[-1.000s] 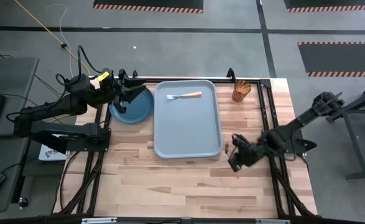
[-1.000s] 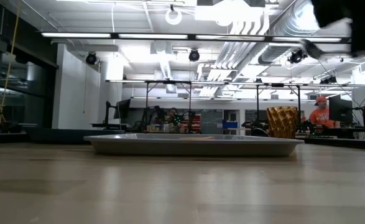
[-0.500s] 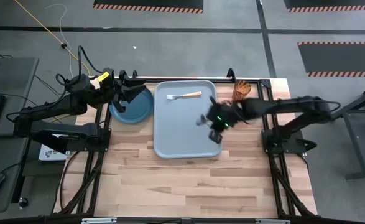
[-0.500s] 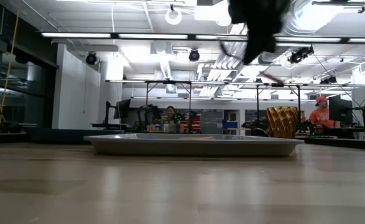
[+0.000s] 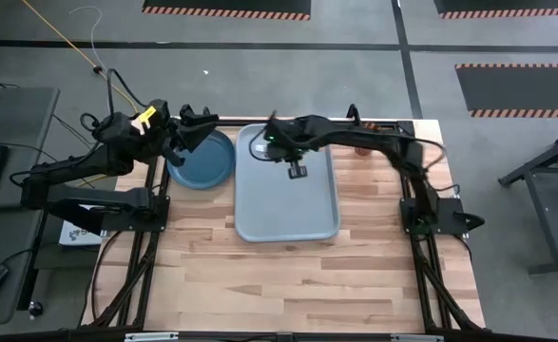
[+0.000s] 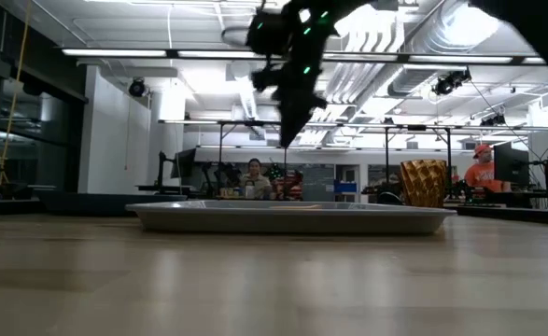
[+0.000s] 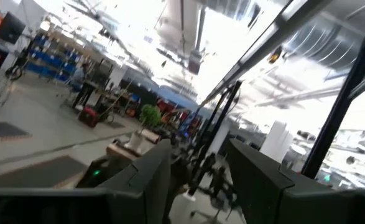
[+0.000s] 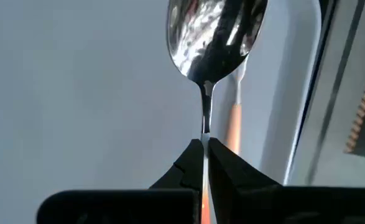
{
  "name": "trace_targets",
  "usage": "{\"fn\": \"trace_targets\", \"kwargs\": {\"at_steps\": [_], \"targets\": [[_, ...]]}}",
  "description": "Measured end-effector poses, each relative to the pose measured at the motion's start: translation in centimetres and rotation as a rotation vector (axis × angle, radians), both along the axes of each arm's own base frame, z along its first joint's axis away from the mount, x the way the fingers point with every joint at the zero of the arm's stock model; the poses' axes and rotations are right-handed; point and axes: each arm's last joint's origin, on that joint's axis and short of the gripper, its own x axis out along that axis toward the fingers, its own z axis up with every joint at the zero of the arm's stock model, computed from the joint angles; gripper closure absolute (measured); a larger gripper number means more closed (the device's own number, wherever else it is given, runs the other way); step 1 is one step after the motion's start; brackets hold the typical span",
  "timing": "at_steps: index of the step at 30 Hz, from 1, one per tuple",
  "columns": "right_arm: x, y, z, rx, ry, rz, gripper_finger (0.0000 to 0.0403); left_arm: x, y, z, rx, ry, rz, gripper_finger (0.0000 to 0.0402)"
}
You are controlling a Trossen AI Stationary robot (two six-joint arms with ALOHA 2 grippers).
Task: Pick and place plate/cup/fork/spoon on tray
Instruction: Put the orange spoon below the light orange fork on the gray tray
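Note:
My right gripper (image 5: 297, 169) hangs high over the far part of the light grey-blue tray (image 5: 288, 214), shut on the spoon (image 8: 212, 37). In the low view it (image 6: 288, 103) points down above the tray (image 6: 292, 219). The fork's orange handle (image 8: 234, 127) lies on the tray beyond the spoon. The teal plate (image 5: 207, 163) lies flat on the table left of the tray. My left gripper (image 5: 195, 131) is open at the plate's far left rim, and its wrist view looks into the room. The amber cup (image 6: 425, 184) stands at the tray's far right, mostly hidden by my right arm in the high view. My right gripper pinches the spoon between its two fingertips at the thin metal neck (image 8: 204, 138), where it meets the orange-red handle. The spoon runs on forward along the fingers. The fingers point down, and the bowl (image 8: 214, 31) hangs below them, clear of the tray.
My right arm (image 5: 374, 142) stretches across the tray's far right corner and the cup. Bare wooden table (image 5: 288, 275) lies on the near side of the tray. A person in orange (image 6: 482, 168) shows in the room behind.
My right gripper, carrying the spoon, has swung from the table's near right, past the tray's right edge, toward the far left, and now hangs over the tray's far part pointing down. My left gripper has risen a little, staying almost in place at the plate's far left rim.

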Motion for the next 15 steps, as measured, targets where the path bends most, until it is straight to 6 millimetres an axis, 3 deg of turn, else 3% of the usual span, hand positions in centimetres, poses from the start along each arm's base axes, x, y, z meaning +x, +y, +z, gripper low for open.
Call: {"fn": "trace_targets", "kwargs": {"at_steps": [8,15], "targets": [[4.0,-2.5,-5.3,-0.039,0.139,0.05,0.0403,-0.2,0.0,0.4,-0.027,-0.054,-0.016,0.0252],[4.4,-3.6,-8.3,-0.044,0.211,-0.033,0.0403,-0.2,0.0,0.4,-0.029,-0.055,-0.017,0.0252]]}}
